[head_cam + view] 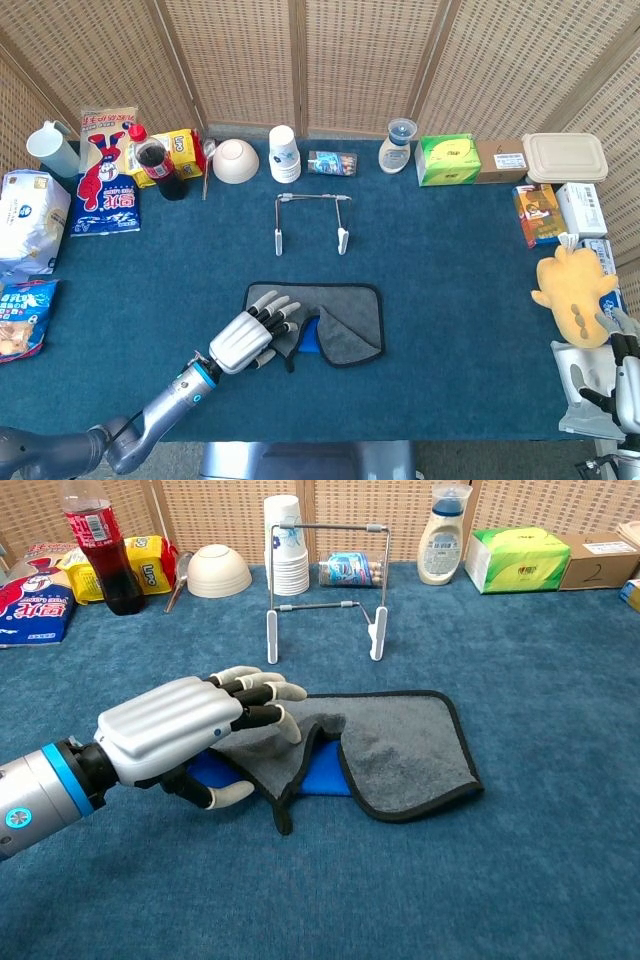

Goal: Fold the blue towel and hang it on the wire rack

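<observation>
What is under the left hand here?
The left hand rests on the left part of the towel, whose grey side is up with a blue patch showing beside the fingers. Whether the fingers pinch an edge is covered.
</observation>
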You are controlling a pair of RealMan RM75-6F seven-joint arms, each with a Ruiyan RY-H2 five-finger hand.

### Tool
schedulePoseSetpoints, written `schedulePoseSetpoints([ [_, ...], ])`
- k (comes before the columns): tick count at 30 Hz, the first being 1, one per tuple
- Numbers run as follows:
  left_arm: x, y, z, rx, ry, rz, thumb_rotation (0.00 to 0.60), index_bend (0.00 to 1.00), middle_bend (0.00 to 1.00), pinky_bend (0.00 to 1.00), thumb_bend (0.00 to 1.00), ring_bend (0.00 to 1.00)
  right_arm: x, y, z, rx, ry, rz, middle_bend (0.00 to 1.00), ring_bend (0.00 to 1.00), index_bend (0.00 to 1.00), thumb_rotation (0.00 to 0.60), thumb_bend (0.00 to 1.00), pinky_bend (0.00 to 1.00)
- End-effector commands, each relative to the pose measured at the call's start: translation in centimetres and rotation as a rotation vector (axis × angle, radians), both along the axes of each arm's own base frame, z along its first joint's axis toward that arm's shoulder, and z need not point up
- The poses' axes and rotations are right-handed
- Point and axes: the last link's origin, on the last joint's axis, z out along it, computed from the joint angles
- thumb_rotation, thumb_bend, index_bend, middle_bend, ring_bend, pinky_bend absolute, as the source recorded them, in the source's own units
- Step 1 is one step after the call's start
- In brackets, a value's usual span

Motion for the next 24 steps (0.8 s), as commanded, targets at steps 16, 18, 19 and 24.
schedulePoseSetpoints([
  [16, -0.67, 0.33, 0.43, -0.002, -0.073, 0.069, 0.600, 0.38, 0.16, 0.00, 0.25, 0.00, -0.01, 0.19, 0.18, -0.005, 0.001, -0.002, 0.07, 0.00, 0.15, 0.600, 0.33, 0.00],
  [18, -0.74, 0.46, 0.47, 0.003, -0.077, 0.073, 0.600, 0.39, 0.17, 0.00, 0.26, 0.00, 0.02, 0.20, 0.20, -0.005, 0.001, -0.001, 0.07, 0.00, 0.15, 0.600, 0.33, 0.00],
  [19, -0.72, 0.49, 0.49, 0.005, -0.080, 0.074, 0.600, 0.40, 0.18, 0.00, 0.27, 0.00, 0.03, 0.20, 0.21, -0.005, 0.002, -0.001, 0.07, 0.00, 0.15, 0.600, 0.33, 0.00],
  [24, -0.73, 0.81, 0.59, 0.021, -0.112, 0.089, 0.600, 0.45, 0.21, 0.00, 0.31, 0.00, 0.08, 0.31, 0.32, -0.008, 0.003, -0.001, 0.07, 0.00, 0.15, 0.600, 0.33, 0.00],
])
